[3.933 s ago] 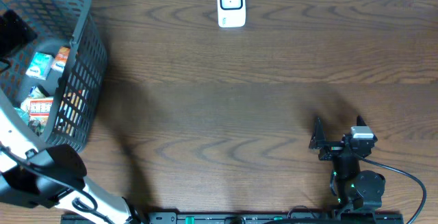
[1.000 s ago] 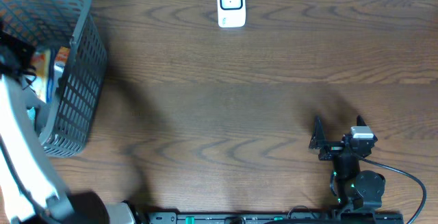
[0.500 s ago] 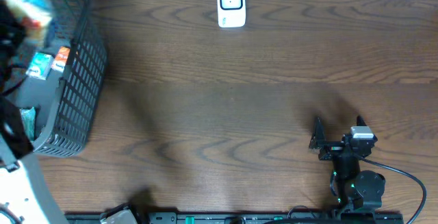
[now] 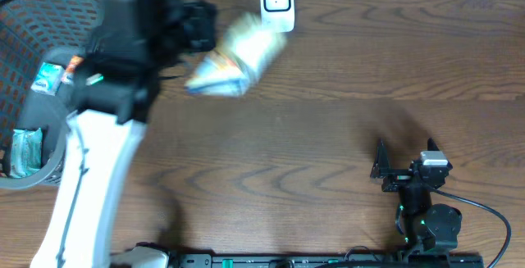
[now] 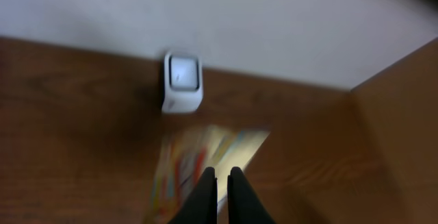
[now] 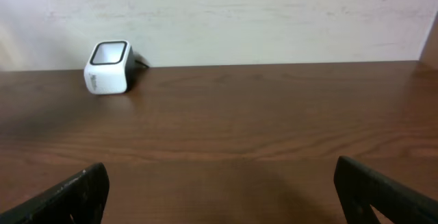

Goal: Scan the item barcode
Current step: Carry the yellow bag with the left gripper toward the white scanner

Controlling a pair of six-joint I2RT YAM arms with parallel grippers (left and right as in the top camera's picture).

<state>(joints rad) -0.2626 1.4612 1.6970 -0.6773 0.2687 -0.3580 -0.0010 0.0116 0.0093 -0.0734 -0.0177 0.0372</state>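
Overhead view: one grip closed, one spread

Above the dark wooden table (image 4: pixel 328 96), the left gripper (image 4: pixel 201 18) pinches a motion-blurred yellow, white and blue packet (image 4: pixel 234 59). The packet hangs just beside the small white box-shaped scanner (image 4: pixel 277 6) at the far edge. In the left wrist view the narrow black fingers (image 5: pixel 207 190), pressed together, nip the packet's near edge. A grey mesh plastic basket (image 4: pixel 41 14) sits at the left. The right gripper (image 4: pixel 406 155) sits well apart near the front edge, jaws spread wide.
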